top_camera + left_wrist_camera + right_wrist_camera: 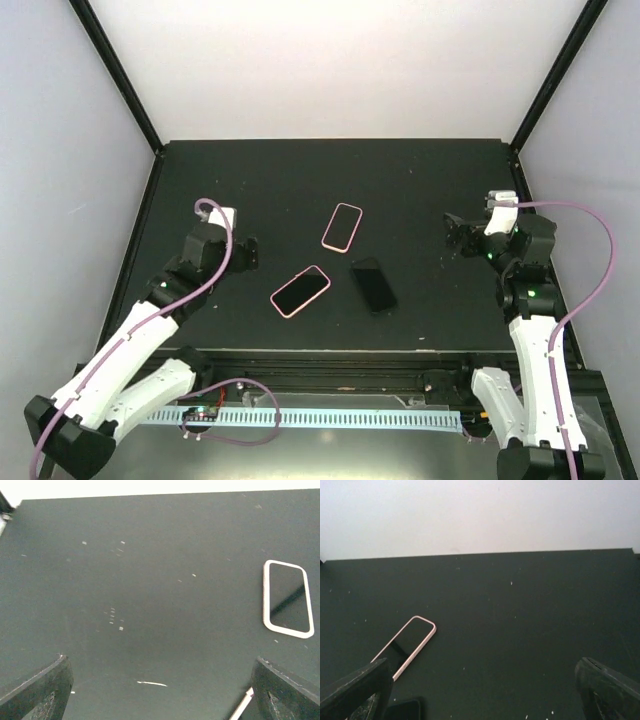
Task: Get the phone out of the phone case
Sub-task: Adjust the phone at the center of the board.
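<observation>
Two pink-rimmed phone cases with dark faces lie mid-table, one farther back and one nearer. I cannot tell which holds a phone. A bare black phone lies to the right of the nearer case. My left gripper is open and empty, left of the nearer case. In the left wrist view one pink case lies ahead at the right. My right gripper is open and empty at the right. Its wrist view shows a pink case and a corner of the black phone.
The black table is framed by black corner posts and white walls. A thin pale strip shows beside the left gripper's right finger. Pink cables loop off both arms.
</observation>
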`<state>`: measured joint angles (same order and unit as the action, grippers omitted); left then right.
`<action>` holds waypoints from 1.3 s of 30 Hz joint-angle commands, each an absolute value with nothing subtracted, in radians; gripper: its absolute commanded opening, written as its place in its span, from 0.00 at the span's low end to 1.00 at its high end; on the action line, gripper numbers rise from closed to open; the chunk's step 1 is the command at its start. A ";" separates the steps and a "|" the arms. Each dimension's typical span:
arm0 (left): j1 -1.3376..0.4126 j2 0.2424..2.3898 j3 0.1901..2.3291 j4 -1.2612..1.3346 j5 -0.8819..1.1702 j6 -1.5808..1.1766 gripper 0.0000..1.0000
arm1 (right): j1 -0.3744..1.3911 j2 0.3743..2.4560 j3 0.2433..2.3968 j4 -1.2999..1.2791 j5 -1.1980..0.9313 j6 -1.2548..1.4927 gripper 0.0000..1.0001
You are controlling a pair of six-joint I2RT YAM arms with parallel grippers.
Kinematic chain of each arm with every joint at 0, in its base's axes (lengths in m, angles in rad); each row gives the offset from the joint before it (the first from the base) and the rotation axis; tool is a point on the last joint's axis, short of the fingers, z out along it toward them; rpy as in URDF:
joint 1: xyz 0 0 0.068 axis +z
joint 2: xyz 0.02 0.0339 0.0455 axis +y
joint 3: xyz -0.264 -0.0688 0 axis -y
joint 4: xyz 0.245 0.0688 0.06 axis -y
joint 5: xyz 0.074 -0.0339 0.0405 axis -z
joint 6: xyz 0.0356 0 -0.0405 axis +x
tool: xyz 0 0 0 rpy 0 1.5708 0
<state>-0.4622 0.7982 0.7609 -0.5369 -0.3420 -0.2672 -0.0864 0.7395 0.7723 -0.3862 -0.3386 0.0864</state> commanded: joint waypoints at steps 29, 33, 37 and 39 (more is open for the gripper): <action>-1.346 1.459 0.898 -0.518 -0.176 -0.666 0.99 | 0.265 1.493 1.071 -0.889 -0.267 -0.436 1.00; -1.359 1.419 0.839 -0.490 -0.170 -0.706 0.99 | 0.356 1.648 1.163 -0.908 -0.226 -0.406 1.00; -1.360 1.342 0.756 -0.460 -0.188 -0.748 0.99 | 0.428 1.788 1.268 -0.938 -0.237 -0.382 1.00; -1.359 1.314 0.728 -0.455 -0.195 -0.766 0.99 | 0.457 1.853 1.316 -0.954 -0.220 -0.363 1.00</action>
